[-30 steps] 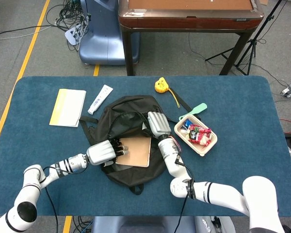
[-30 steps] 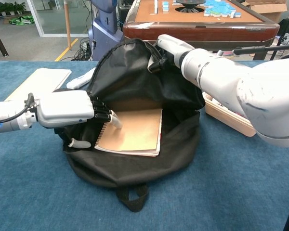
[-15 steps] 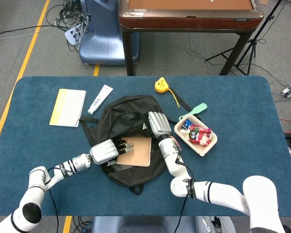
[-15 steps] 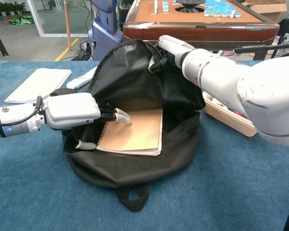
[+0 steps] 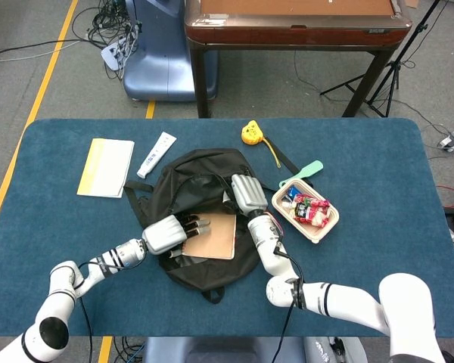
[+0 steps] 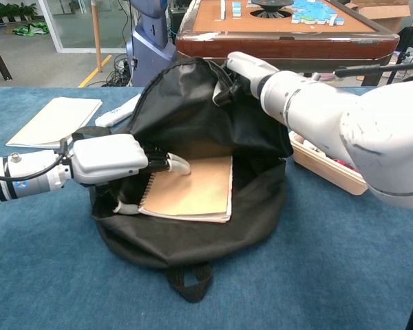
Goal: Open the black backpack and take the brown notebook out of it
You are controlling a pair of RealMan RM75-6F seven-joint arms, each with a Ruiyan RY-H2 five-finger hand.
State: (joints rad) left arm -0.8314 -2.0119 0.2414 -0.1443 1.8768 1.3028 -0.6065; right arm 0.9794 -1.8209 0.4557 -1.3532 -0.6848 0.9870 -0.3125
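The black backpack (image 5: 185,178) (image 6: 186,103) lies open in the middle of the blue table. The brown notebook (image 5: 216,238) (image 6: 196,189), spiral edge to the left, lies flat inside its mouth. My left hand (image 5: 166,233) (image 6: 110,159) reaches into the opening from the left. Its fingers (image 6: 175,163) rest on the notebook's top left corner and its thumb sits low beside the spiral edge, well apart from them. My right hand (image 5: 246,194) (image 6: 244,69) grips the backpack's upper flap and holds it raised.
A yellow-and-white booklet (image 5: 106,166) (image 6: 51,120) and a white tube (image 5: 157,154) lie left of the bag. A yellow tape measure (image 5: 250,133) sits behind it. A beige tray (image 5: 321,231) of snacks and a teal tool (image 5: 306,171) are to the right.
My left hand has slid rightward, deeper into the bag, its fingers now further over the notebook's corner. The notebook and the right hand holding the flap have stayed put.
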